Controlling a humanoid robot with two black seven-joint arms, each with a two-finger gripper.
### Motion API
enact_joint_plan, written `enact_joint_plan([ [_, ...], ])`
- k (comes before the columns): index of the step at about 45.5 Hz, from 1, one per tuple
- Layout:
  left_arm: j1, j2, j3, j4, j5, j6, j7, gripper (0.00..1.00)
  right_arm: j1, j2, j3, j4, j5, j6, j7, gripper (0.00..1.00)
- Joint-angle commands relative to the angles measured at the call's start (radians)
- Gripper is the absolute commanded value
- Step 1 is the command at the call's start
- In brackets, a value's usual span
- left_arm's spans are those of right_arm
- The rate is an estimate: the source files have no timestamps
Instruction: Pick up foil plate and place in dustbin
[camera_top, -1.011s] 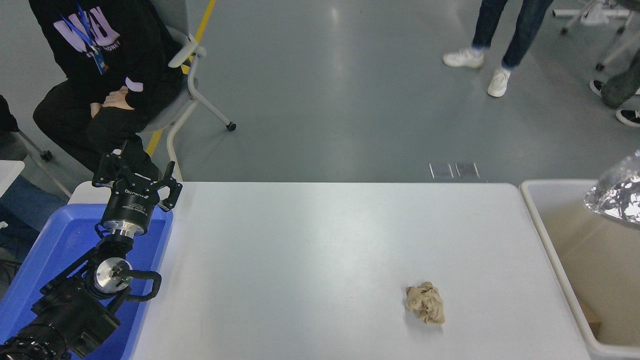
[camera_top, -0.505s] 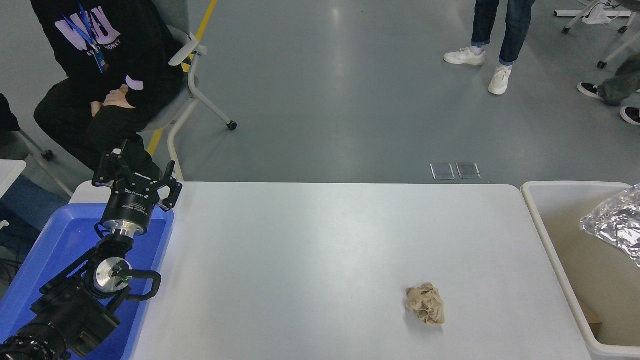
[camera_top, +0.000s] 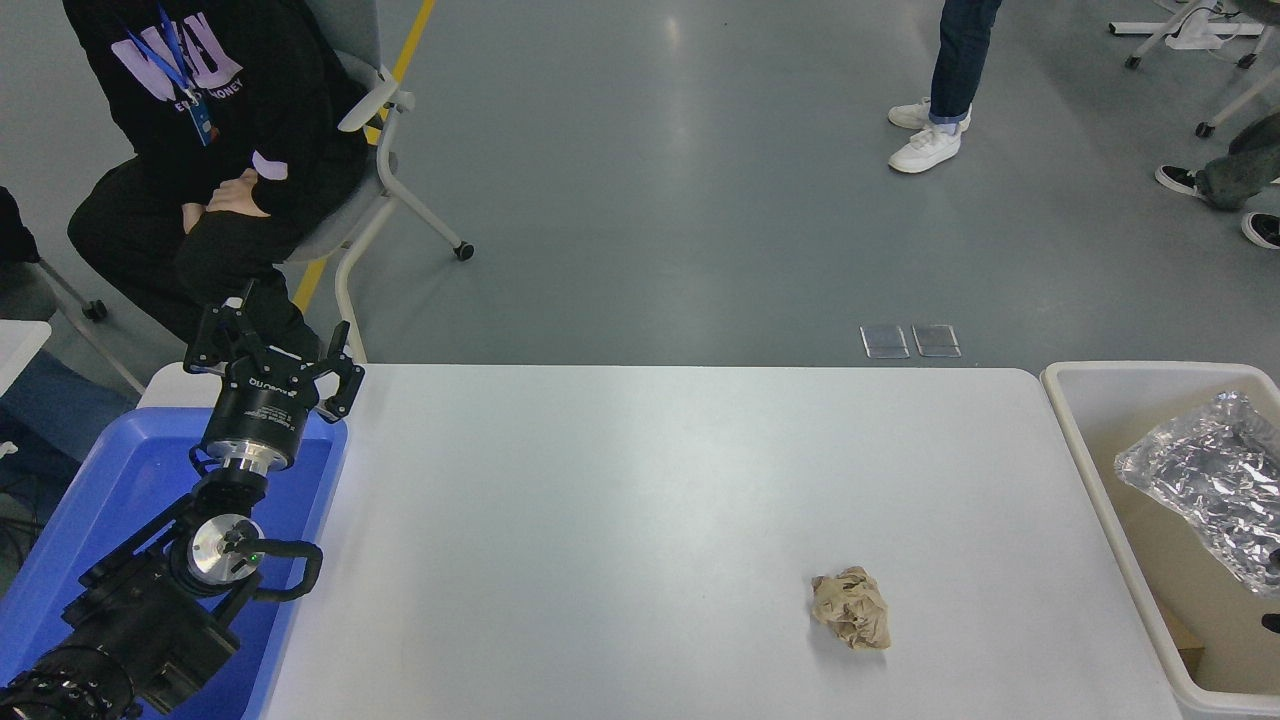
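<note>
The foil plate (camera_top: 1200, 480), crinkled shiny silver, is tilted over the inside of the white dustbin (camera_top: 1100, 480) at the right edge of the table. Whether it hangs or rests on the bin's cream inside I cannot tell. Only small dark slivers of my right arm (camera_top: 1272, 622) show at the picture's right edge just below the foil, and its grip is hidden. My left gripper (camera_top: 272, 350) is parked open and empty at the lower left, over the blue tub.
A crumpled brown paper ball (camera_top: 851, 608) lies on the white table (camera_top: 650, 500) at the front right. A blue plastic tub (camera_top: 110, 490) stands at the left edge. A person sits on a chair (camera_top: 340, 200) beyond the far left corner. Other people stand further back.
The foil plate has moved down and to the left, from above the bin's far right rim to lower inside the bin. The left arm has not moved.
</note>
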Motion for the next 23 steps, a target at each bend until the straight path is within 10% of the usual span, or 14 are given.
enact_joint_plan([
  [1,0.0,0.0,0.0,0.0,0.0,0.0,0.001,0.98,-0.014,0.016,0.015,-0.019,0.002,-0.009,-0.001,0.0],
  [22,0.0,0.0,0.0,0.0,0.0,0.0,0.001,0.98,-0.012,0.002,0.035,-0.01,-0.009,-0.004,0.001,0.0],
  [23,0.0,0.0,0.0,0.0,0.0,0.0,0.001,0.98,-0.012,0.0,0.035,-0.011,-0.01,-0.004,0.001,0.13],
])
